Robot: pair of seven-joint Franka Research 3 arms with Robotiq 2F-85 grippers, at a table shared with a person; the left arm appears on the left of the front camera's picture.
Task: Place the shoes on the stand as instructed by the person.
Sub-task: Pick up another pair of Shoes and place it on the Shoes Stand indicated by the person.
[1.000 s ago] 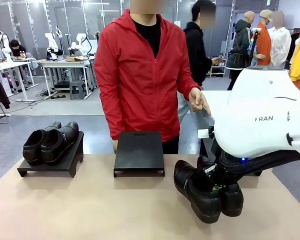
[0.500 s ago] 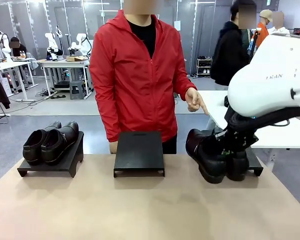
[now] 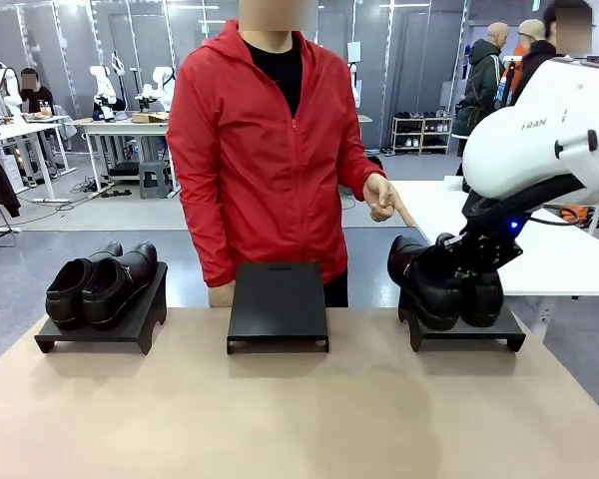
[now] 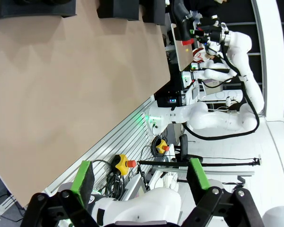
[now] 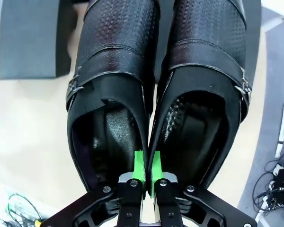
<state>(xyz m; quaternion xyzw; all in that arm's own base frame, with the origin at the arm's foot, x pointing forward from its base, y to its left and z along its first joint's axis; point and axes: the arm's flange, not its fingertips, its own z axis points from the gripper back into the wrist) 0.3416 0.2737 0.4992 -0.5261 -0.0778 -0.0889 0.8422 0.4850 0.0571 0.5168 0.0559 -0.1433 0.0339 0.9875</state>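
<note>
The right gripper (image 5: 146,176) holds 2 black shoes (image 3: 444,284) at once. Its green pads (image 5: 139,165) are squeezed together on the inner sides of both shoes, pinching them as 1 pair. A second ago this pair hung low over the table, near the front and tipped down. Now the arm has carried it up and across to the right stand (image 3: 466,329), at the far right of the table. The soles sit just at the stand's top, but it is hard to tell if they rest fully on it yet.

The person (image 3: 265,150) in the red jacket points a finger toward that same stand with one hand (image 3: 382,198). So the pair seems to be going where the person wants.

The other pair of shoes (image 3: 100,282) sits on the left stand (image 3: 100,324). The middle stand (image 3: 278,304) has nothing on it.

The left gripper (image 4: 139,177) hangs off to the side of the table with its jaws wide apart, holding nothing.

The job looks almost done. The gripper likely still needs to set the pair down on the stand, then let go.
</note>
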